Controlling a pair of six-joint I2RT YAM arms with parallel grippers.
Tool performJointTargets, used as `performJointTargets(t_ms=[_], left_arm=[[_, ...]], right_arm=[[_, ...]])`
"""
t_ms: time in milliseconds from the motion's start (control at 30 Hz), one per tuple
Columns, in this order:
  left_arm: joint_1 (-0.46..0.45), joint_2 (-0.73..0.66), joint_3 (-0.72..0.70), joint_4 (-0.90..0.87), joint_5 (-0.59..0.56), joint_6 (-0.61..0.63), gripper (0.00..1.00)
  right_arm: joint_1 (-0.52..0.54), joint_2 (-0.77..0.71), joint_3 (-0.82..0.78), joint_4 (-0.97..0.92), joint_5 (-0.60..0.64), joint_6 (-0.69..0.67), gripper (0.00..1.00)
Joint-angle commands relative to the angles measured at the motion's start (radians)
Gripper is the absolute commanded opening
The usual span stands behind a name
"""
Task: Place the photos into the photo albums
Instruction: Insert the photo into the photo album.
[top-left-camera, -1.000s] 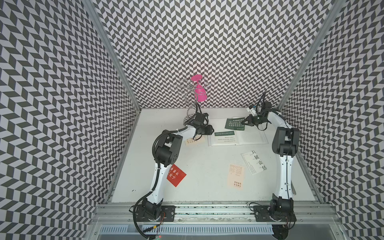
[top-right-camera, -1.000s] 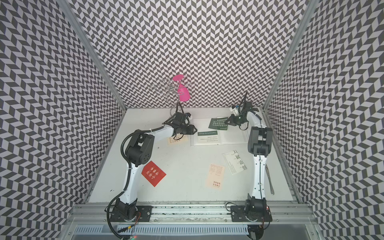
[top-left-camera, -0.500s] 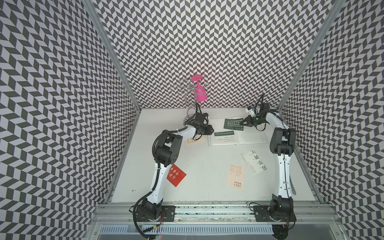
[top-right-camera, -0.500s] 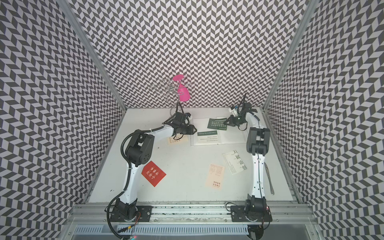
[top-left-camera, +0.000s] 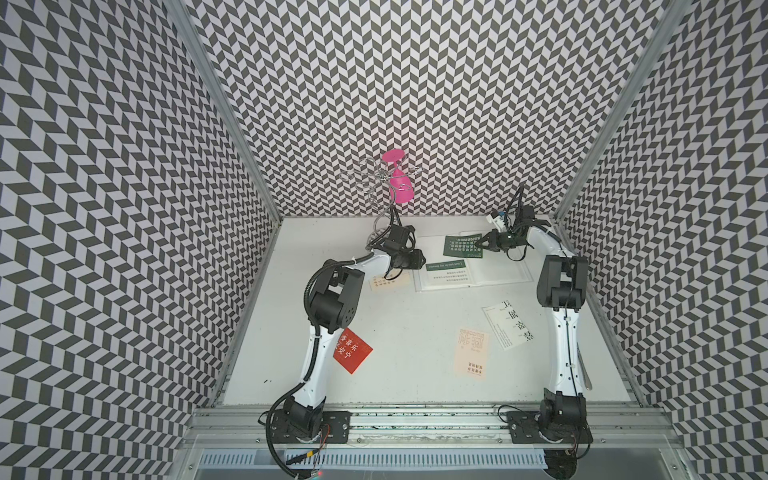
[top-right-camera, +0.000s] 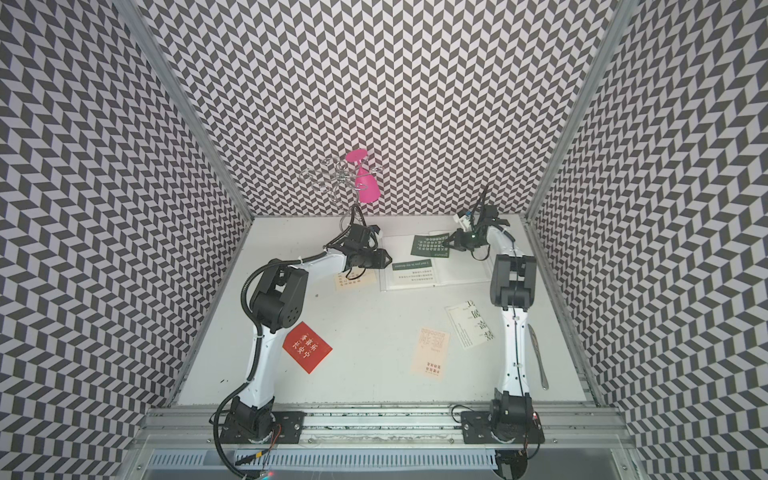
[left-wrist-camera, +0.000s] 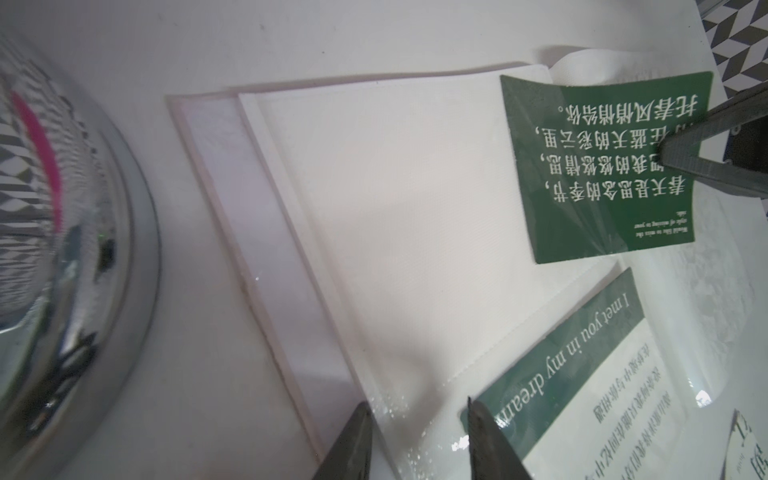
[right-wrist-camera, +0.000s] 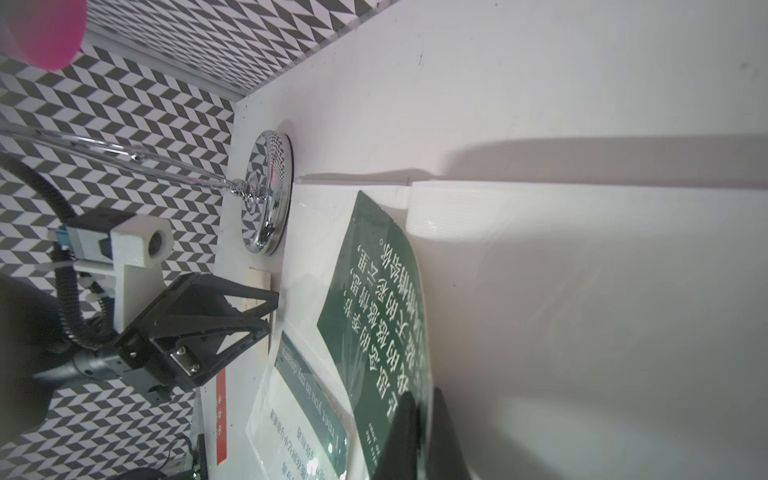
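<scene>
Photo album (top-left-camera: 498, 270) is lying open at the far end of the surface (top-left-camera: 415, 332), with the green-banded card (top-left-camera: 446, 272) already sitting inside it. Right hand (top-left-camera: 484, 242) is pinching the dark green card (top-left-camera: 461, 246) over the album's far page; whether the card is going in is unclear. Left hand (top-left-camera: 420, 262) is hovering narrowly parted at the album's edge; cannot tell if it is gripping anything. Red card (top-left-camera: 352, 351), peach card (top-left-camera: 471, 353) and white card (top-left-camera: 509, 326) are lying loose. Cream card (top-left-camera: 384, 284) is half hiding under the left arm (top-left-camera: 328, 307).

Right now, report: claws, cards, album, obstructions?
Left claw open at album edge. Right claw pinching green card over album. Four cards loose on table. Stand base beside album.
</scene>
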Motion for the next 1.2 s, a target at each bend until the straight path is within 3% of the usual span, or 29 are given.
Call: performJointTargets(t_ms=[0,233,333,567,867,1167], left_arm=[[-0.004,0.041,0.002,-0.048,-0.010,-0.001,0.39],[-0.007,0.045,0.001,-0.046,-0.010,-0.004,0.38],[-0.009,0.046,0.001,-0.045,-0.007,-0.005,0.38],[-0.010,0.041,-0.005,-0.044,-0.008,-0.002,0.37],[-0.013,0.041,-0.011,-0.041,-0.008,-0.003,0.37],[-0.013,0.041,-0.004,-0.042,-0.005,-0.003,0.36]], right_arm=[[0.041,-0.053,-0.060,0.132,-0.011,0.059,0.13],[0.043,-0.165,-0.235,0.408,0.012,0.228,0.13],[0.046,-0.173,-0.248,0.458,0.012,0.263,0.20],[0.048,-0.146,-0.221,0.464,0.035,0.300,0.32],[0.035,-0.218,-0.209,0.388,0.250,0.293,0.45],[0.017,-0.258,-0.277,0.343,0.221,0.285,0.45]])
